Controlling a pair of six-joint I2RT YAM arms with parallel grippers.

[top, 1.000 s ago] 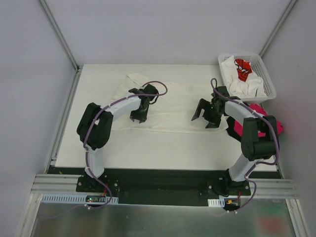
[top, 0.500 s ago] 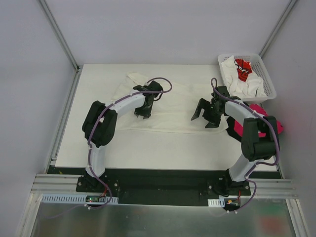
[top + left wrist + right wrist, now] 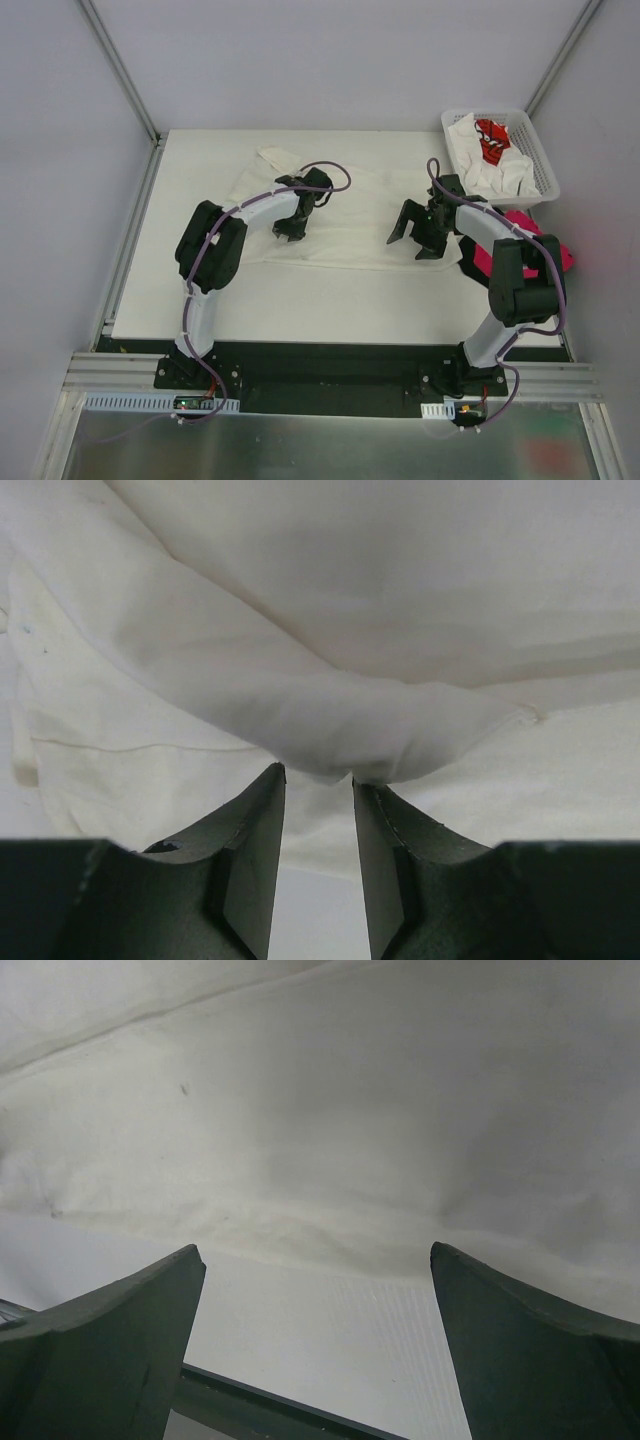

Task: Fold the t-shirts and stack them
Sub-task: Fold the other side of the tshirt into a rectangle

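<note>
A cream t-shirt [image 3: 350,215] lies spread across the middle of the table. My left gripper [image 3: 289,232] stands over its left half. In the left wrist view the narrow jaws of that gripper [image 3: 316,773] are closing on a raised fold of the cream t-shirt [image 3: 390,730] at their tips. My right gripper [image 3: 415,245] hangs wide open over the shirt's near right edge. In the right wrist view the right gripper [image 3: 315,1250] has only cream cloth [image 3: 350,1110] and bare table between its fingers. A magenta t-shirt [image 3: 476,260] lies partly hidden under the right arm.
A white lattice basket [image 3: 545,160] at the back right corner holds white t-shirts [image 3: 480,175] and one with red print [image 3: 490,140]. Bare table [image 3: 330,290] runs along the front of the cream shirt. Frame posts rise at the back corners.
The left arm's elbow has swung right and away from the front edge, and its gripper has shifted slightly farther back. The right arm has not moved.
</note>
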